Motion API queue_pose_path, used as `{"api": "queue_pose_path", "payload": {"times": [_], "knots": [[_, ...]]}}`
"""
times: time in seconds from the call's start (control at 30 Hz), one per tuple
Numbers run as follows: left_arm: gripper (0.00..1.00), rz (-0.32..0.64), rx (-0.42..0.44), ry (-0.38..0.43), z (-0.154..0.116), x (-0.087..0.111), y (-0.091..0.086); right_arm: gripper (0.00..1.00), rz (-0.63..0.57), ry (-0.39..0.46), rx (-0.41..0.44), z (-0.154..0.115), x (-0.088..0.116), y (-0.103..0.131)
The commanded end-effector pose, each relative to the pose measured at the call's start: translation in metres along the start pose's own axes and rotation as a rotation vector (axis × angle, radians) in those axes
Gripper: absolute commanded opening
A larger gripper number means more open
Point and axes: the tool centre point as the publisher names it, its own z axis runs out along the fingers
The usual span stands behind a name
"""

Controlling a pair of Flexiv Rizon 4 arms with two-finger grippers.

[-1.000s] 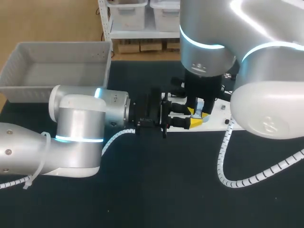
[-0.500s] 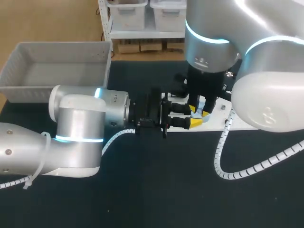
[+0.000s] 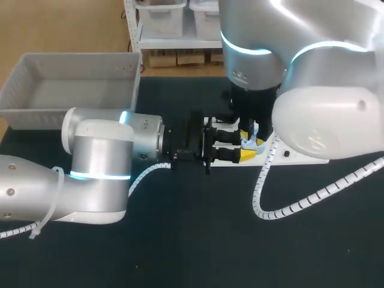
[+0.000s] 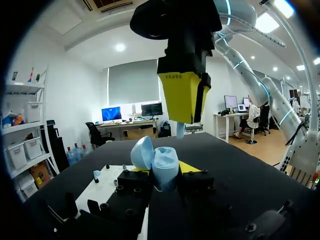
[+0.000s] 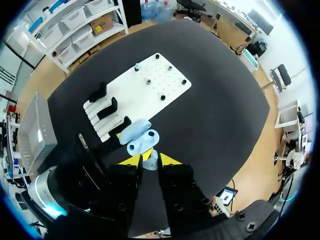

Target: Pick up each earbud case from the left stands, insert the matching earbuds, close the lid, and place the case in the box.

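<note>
Left gripper [image 3: 246, 148], fingers clamped either side of open pale-blue earbud case [image 4: 165, 162]; right gripper [image 5: 150, 161] directly above the case, tips pinching a pale-blue earbud [image 4: 180, 131]; white stand board [image 5: 150, 85] beyond the case; grey box [image 3: 72, 84] well apart from it.

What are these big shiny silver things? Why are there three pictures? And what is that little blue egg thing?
They are two robot arms with yellow-tipped pinchers called grippers. One picture looks down from above the table. The other two come from small cameras on each arm's wrist. The left gripper holds the "egg": a light blue earbud case with its lid open. The right gripper hangs just above it, pinching a matching earbud. On the black table lie a white board with black stands and a grey box.
</note>
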Motion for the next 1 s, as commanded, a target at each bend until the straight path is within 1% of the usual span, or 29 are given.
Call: {"api": "queue_pose_path", "payload": {"times": [0.03,0.23,1.0], "knots": [[0.0,0.004,-0.008,-0.004,0.0,0.001,-0.002,0.0,0.013,-0.001,0.007,0.003,-0.002,0.004],[0.0,0.004,-0.008,-0.004,0.0,0.001,-0.002,0.0,0.044,0.038,0.007,0.01,-0.007,0.004],[0.0,0.004,-0.008,-0.004,0.0,0.001,-0.002,0.0,0.07,0.039,0.003,0.018,-0.013,0.004]]}}
